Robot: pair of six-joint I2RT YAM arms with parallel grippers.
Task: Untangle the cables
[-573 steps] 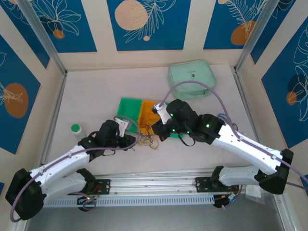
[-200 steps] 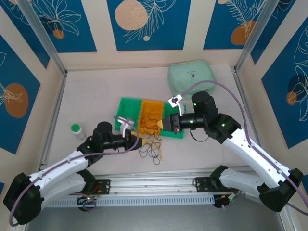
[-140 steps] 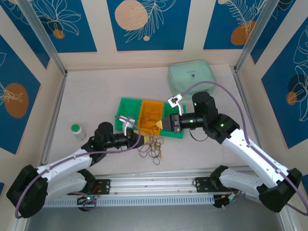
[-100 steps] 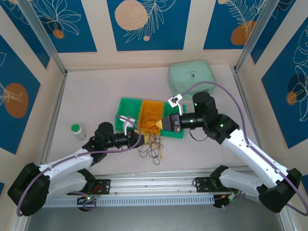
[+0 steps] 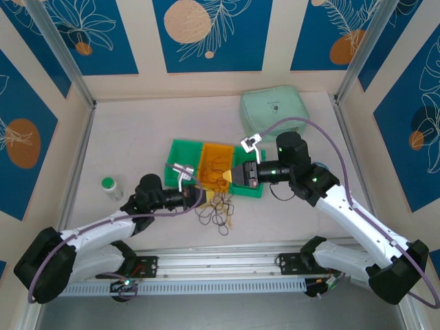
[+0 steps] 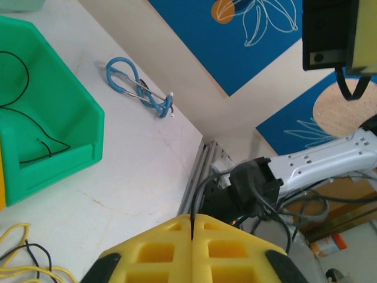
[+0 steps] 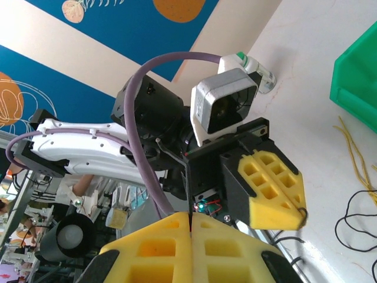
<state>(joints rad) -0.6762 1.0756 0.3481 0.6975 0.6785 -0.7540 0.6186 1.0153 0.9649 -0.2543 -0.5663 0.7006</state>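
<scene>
The left gripper (image 5: 198, 195) and right gripper (image 5: 225, 177) have their fingers pressed together, each apparently pinching a black strand of the cables (image 5: 218, 210) heaped on the table (image 5: 137, 137) before the bins (image 5: 180, 148). The pull-apart step is in hand, and it calls for slow, steady separation.

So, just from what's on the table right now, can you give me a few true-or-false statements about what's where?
1. The left gripper and the right gripper both have their jaws shut. True.
2. The small bottle has a red cap. False: the cap is green.
3. A thin black loop of the cables hangs from the right gripper. True.
4. The blue coil lies inside the green bin. False: it lies on the bare table, apart from the bin.
5. The mint pouch sits at the near edge by the arm bases. False: it sits at the far side, beyond the bins.
</scene>
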